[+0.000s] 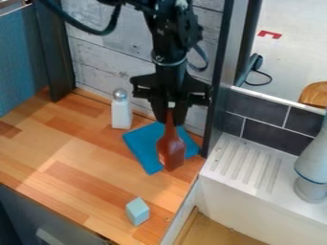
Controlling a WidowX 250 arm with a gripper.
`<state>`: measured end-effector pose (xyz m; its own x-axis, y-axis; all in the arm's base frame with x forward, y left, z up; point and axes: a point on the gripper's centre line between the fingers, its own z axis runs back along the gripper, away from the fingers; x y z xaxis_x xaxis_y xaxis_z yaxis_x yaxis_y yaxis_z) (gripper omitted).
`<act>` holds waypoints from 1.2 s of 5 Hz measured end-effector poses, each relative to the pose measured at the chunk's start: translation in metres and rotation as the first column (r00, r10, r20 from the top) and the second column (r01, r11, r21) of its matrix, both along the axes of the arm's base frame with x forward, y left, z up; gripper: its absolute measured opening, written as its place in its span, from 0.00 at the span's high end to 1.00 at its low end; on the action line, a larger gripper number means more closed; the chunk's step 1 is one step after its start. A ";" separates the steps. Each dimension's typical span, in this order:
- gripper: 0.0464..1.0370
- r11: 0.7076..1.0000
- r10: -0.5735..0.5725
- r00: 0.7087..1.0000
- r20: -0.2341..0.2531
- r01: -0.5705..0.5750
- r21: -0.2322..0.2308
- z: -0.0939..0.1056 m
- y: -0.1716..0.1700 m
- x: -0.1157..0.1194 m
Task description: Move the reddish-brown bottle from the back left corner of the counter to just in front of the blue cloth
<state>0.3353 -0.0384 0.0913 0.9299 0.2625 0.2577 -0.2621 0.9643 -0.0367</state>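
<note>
One black arm comes down from the top edge of the camera view, and its single tool (170,118) hangs over the wooden worktop (73,165). The tool is closed on the neck of one reddish-brown bottle (171,149), with one finger on each side. The bottle is roughly upright, neck up, in front of one blue cloth (142,142) that lies flat on the worktop; whether its base touches the cloth or sits slightly above it is hard to tell.

Just beside the cloth, on the left in the view, stands one white shaker (121,113) with a rounded metallic cap. One small pale blue-green block (137,211) rests near the worktop's front edge, well apart from the bottle. That makes four things here: one bottle, one cloth, one shaker and one block.

To the right is one white sink (252,184) with a ridged top, and one grey tap (313,162) stands at its far right. Dark tiles (275,134) line the wall behind it.
</note>
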 end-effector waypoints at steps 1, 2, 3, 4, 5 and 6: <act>0.71 1.000 -0.003 1.000 -0.014 0.003 0.010 -0.009 0.000 0.001; 0.71 1.000 0.001 1.000 -0.020 -0.001 0.023 -0.016 0.003 0.000; 0.71 0.999 0.011 1.000 -0.023 -0.010 0.033 -0.020 0.005 -0.003; 0.71 0.999 0.010 1.000 -0.025 -0.009 0.032 -0.023 0.005 -0.005; 0.71 0.999 -0.015 1.000 -0.022 0.016 0.038 -0.025 -0.004 -0.006; 0.71 0.999 -0.013 0.999 -0.036 0.015 0.044 -0.032 -0.003 -0.007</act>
<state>0.3284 -0.0416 0.0594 0.9422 0.2386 0.2351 -0.2490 0.9684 0.0153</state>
